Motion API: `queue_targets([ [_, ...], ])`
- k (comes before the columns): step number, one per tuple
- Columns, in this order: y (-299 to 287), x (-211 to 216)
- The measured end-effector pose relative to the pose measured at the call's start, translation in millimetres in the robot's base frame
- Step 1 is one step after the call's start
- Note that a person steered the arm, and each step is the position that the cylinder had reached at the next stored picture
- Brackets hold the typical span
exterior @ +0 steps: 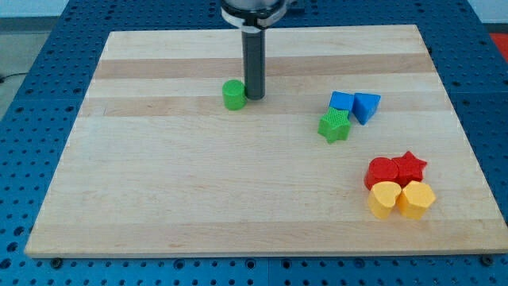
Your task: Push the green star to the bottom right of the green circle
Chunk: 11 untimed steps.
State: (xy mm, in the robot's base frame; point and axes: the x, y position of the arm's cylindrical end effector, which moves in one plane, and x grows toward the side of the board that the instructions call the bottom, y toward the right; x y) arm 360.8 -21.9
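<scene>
The green star (pixel 334 125) lies right of the board's centre, just below and left of two blue blocks. The green circle (pixel 233 94) sits in the upper middle of the board, well to the star's left and a little higher. My tip (pixel 255 98) rests on the board right beside the green circle, on its right side, touching or nearly touching it. The tip is far from the green star, to its upper left.
A blue cube (pixel 342 102) and a blue triangle (pixel 366 106) sit together at the star's upper right. A red circle (pixel 382 171), red star (pixel 409 167) and two yellow blocks (pixel 384 199) (pixel 417 198) cluster at lower right. The wooden board (pixel 159 199) lies on a blue perforated table.
</scene>
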Motion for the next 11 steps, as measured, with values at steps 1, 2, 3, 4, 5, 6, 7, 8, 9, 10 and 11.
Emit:
queue_targets([
  [1, -17.8, -6.4],
  [2, -20.0, 6.1],
  [3, 37.2, -7.9],
  [4, 162.9, -29.5],
  [5, 260.4, -20.1],
  [6, 282.1, 27.6],
  [7, 233.8, 45.6],
  [8, 160.8, 45.5],
  [9, 81.6, 45.5],
  [10, 33.4, 42.8],
  [11, 56.6, 43.8],
])
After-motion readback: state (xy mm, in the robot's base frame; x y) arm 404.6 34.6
